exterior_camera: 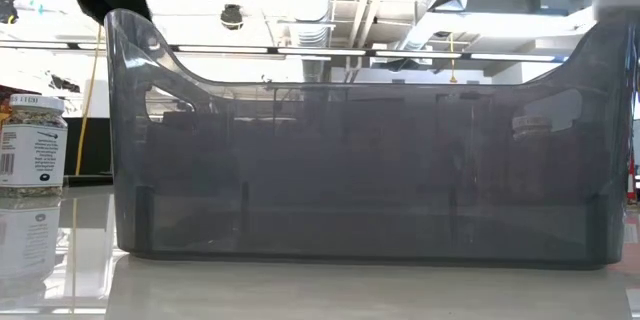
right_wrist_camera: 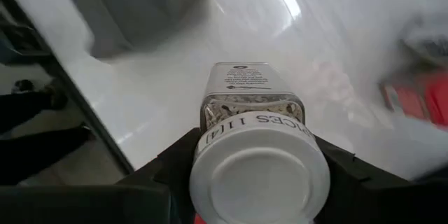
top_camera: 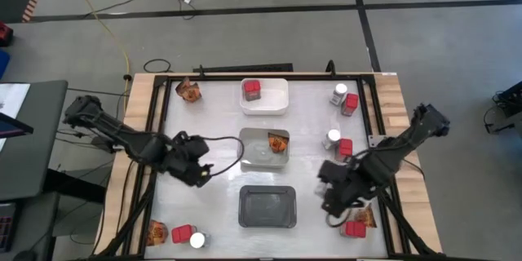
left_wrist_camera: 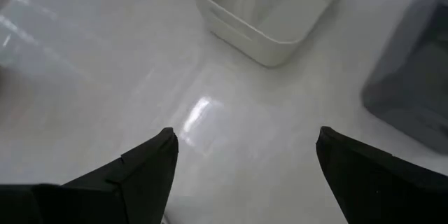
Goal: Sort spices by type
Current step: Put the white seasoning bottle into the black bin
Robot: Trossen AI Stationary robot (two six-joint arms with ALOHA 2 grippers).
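Note:
My right gripper [top_camera: 336, 202] hangs over the table's near right part, shut on a small spice jar [right_wrist_camera: 252, 98] with a round white lid. My left gripper [top_camera: 201, 171] is open above bare table, left of the clear tray [top_camera: 263, 150], with nothing between its fingers [left_wrist_camera: 143, 175]. An orange-brown packet [top_camera: 279, 142] lies in the clear tray. A red box [top_camera: 252, 90] sits in the white tray [top_camera: 277, 99]. Other jars, red boxes and packets stand at the table's corners and right side. My right gripper pinches the jar between its two fingers at the sides of the white lid [right_wrist_camera: 210, 171]. The fingers [right_wrist_camera: 175, 161] come from above, pointing down. The jar hangs below them, lid up and base down, lifted clear of the table.
The dark grey tray [top_camera: 267, 207] stands near the front edge between the arms and fills the low view [exterior_camera: 360, 190], with a jar [exterior_camera: 30, 150] left of it. A red box [top_camera: 354, 228] and a packet [top_camera: 366, 217] lie under the right arm.

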